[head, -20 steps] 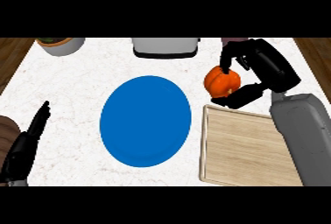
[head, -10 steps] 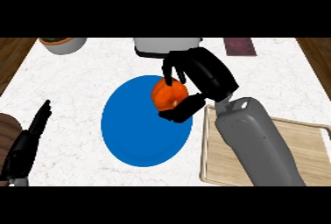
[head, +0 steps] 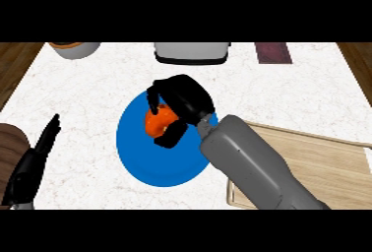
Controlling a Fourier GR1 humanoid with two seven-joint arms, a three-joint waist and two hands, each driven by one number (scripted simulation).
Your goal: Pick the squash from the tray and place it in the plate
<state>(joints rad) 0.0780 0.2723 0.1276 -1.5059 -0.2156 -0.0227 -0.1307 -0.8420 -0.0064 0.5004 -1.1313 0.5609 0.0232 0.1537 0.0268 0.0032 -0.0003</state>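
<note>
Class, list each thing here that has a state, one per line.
squash: held by right robot hand, over the blue plate
right robot hand: curled round the squash
left robot hand: open, resting at lower left
blue plate: flat on the counter
wooden tray: flat, partly hidden by forearm

Bright, even illumination from above. The round blue plate (head: pixel 145 162) reads as one flat tone on the white marbled counter (head: pixel 291 83). The orange squash (head: pixel 156 123) over its upper part shades darker at the edges, and the grey forearm (head: pixel 247 162) to its right is paler on top.
</note>
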